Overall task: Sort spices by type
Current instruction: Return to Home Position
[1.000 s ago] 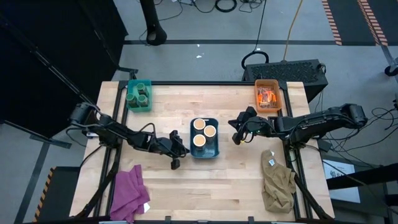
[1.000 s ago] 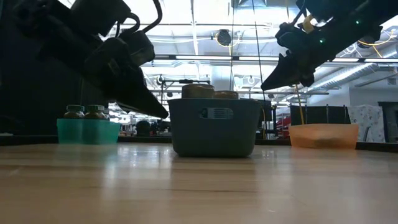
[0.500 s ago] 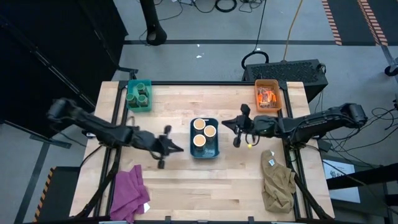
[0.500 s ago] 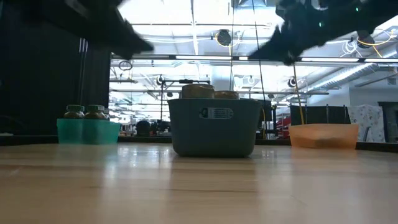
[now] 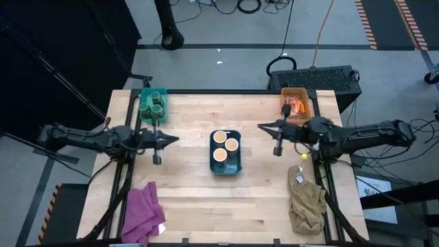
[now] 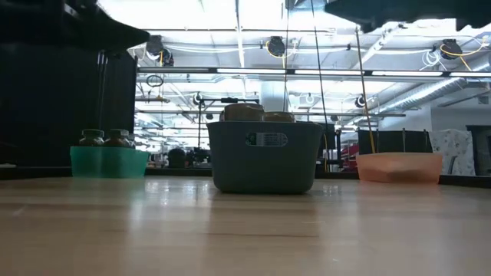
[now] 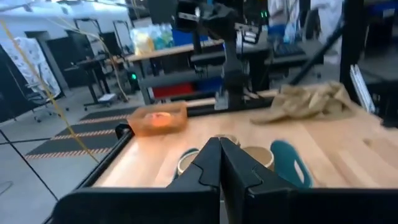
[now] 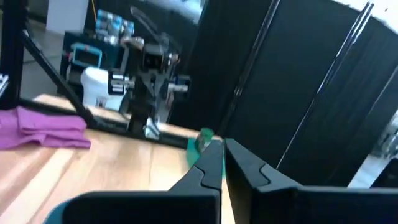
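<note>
Grn jars (image 6: 117,139) half hidden in bin (image 6: 110,162)

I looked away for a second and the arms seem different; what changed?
Both arms drew back from the blue bin: the left pincer went toward the green bin, the right pincer toward the orange bin. Both are shut and empty. The three bins, the cream-topped jars in the blue one, the purple cloth and the khaki cloth stayed put.
</note>
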You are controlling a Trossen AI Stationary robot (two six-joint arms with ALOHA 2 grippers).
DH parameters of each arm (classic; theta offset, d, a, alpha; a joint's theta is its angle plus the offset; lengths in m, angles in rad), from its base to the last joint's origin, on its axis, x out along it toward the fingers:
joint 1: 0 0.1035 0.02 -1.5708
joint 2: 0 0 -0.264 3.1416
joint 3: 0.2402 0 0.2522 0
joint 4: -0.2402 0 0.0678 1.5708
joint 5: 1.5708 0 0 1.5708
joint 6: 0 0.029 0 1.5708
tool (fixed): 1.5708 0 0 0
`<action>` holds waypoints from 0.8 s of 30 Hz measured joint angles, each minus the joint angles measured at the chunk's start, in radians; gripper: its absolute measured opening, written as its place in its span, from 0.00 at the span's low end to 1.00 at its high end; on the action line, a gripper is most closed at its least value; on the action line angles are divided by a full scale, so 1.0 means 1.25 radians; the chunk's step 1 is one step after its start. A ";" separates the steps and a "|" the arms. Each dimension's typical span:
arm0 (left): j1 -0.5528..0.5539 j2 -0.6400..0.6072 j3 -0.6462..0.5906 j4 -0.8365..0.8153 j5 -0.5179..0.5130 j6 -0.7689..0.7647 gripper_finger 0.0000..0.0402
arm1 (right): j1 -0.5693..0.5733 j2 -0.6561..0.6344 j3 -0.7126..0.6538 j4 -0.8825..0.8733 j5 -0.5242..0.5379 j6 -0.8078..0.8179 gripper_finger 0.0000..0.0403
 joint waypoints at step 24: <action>0.004 -0.412 -0.051 -0.330 -0.039 0.002 0.01 | -0.005 -0.666 -0.243 -0.157 -0.006 0.001 0.00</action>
